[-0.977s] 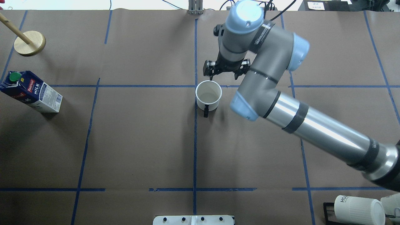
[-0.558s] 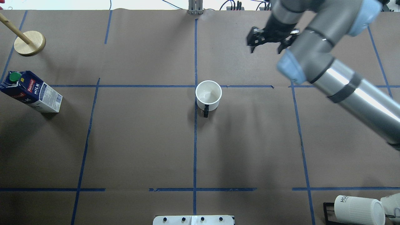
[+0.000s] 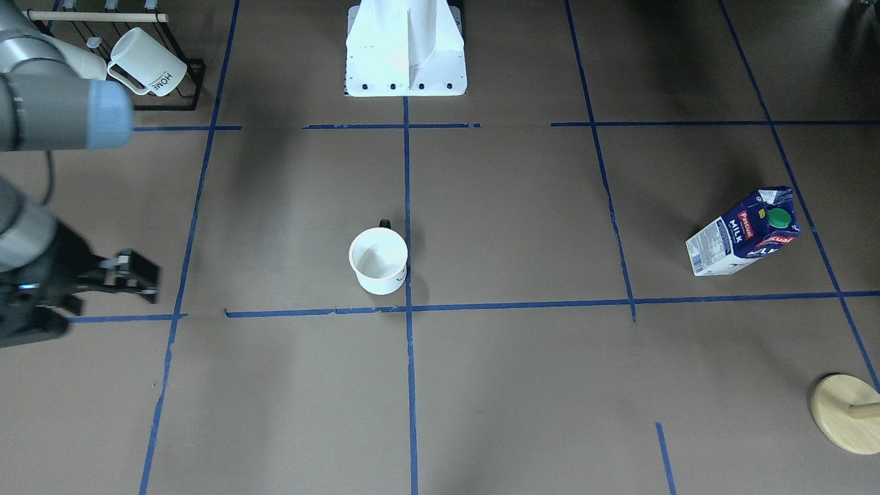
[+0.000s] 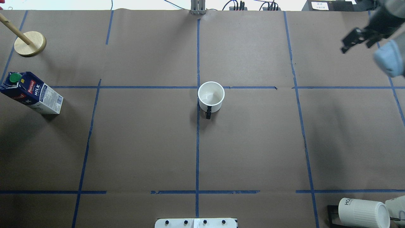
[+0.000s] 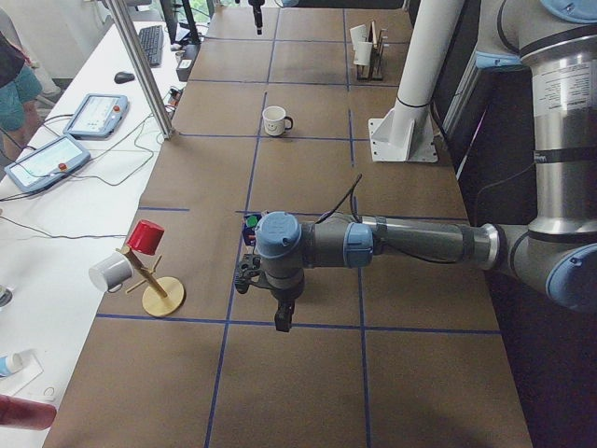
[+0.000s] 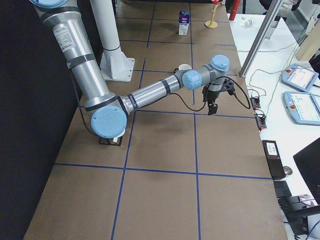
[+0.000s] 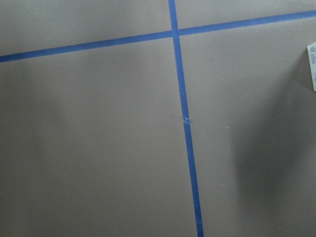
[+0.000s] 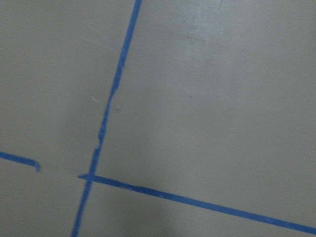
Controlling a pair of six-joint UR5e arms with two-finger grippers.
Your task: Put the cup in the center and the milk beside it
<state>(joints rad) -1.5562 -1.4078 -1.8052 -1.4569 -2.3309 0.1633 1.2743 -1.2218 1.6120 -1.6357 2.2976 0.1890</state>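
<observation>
The first half looks done: the smooth white cup [image 4: 211, 96] with the thin black handle stands right at the crossing of blue tape lines [image 4: 198, 87], a touch toward my base and to my right of it. It is upright, mouth up, with the handle pointing back at my base.

My right gripper [image 4: 357, 40] is well off to the right of the crossing, jaws spread and holding nothing.

What remains is the milk. The dark blue gable-top milk carton [image 4: 31, 93] with the round green cap stands well to the left of the crossing, long axis vertical, cap on top. My left gripper [image 5: 282, 323] hangs near it, fully open.
</observation>
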